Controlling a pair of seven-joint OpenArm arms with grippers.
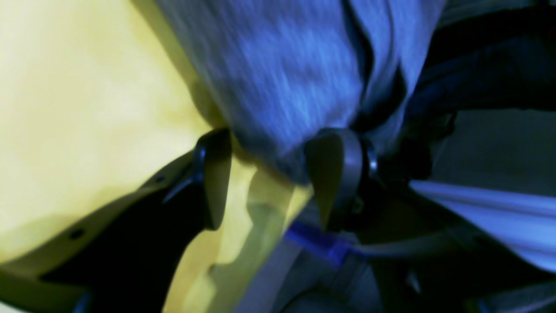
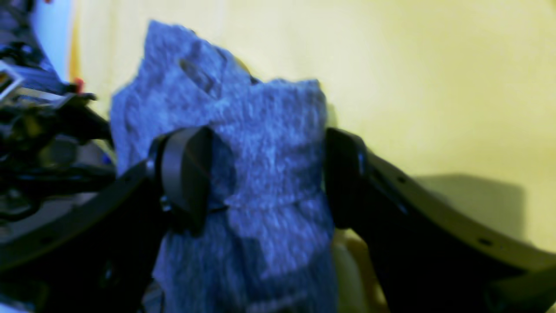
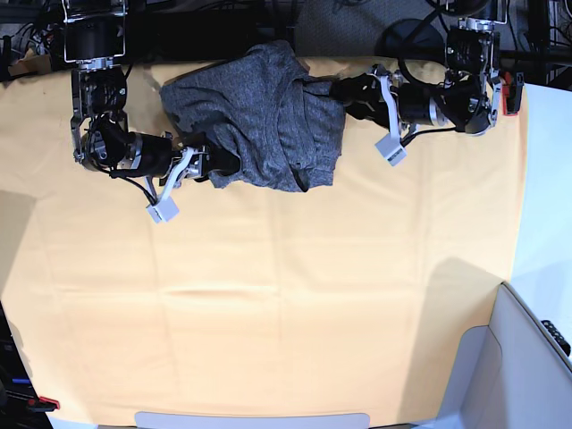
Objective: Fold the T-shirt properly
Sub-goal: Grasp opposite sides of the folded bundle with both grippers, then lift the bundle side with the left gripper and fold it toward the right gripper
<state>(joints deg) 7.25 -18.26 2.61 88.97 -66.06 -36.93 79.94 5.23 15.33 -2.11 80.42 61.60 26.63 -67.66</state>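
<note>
The T-shirt, dark heathered grey, lies bunched and crumpled at the back middle of the table in the base view. My right gripper is at its front left edge. In the right wrist view a thick wad of the shirt fills the gap between the two fingers of the right gripper. My left gripper is at the shirt's back right edge. In the blurred left wrist view the shirt runs down between the fingertips of the left gripper, whose jaws stand partly apart around the cloth.
A yellow-orange cloth sheet covers the table under the shirt. A light grey bin stands at the front right corner. Cables and stands line the back edge. A small red clip lies at the front left.
</note>
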